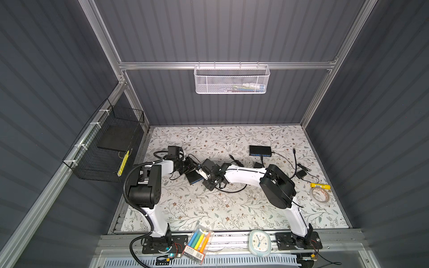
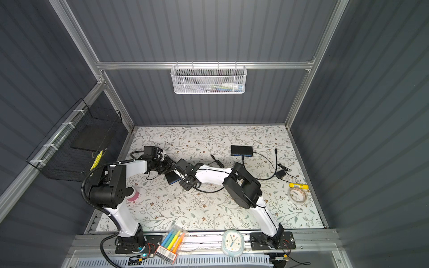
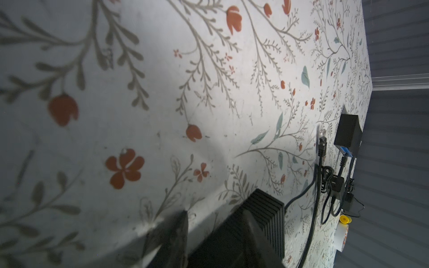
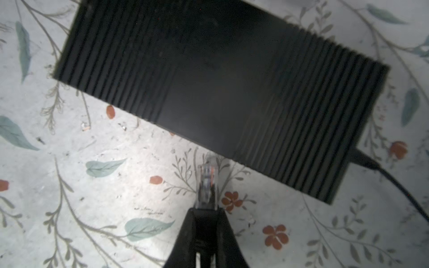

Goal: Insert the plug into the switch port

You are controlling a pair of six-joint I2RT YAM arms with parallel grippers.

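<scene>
No text legible anywhere, marker pack point(image 1: 194, 251) at near edge with red-and-white printed label, characters too small, clock point(image 1: 260, 243) dial beside it, marks unreadable, yellow tube point(image 1: 320, 185) at right, label blurred, tape roll point(image 1: 321, 195) reddish print indistinct

Arms converge; right gripper point(image 4: 205, 210) clamped, left gripper point(image 1: 190, 170) perhaps part-closed.

Dim, soft-shadowed, blurry wrist close-ups.

Switch point(image 4: 220, 81) – matt ribbed blk plastic, plug point(image 4: 206, 181) – clear
</scene>
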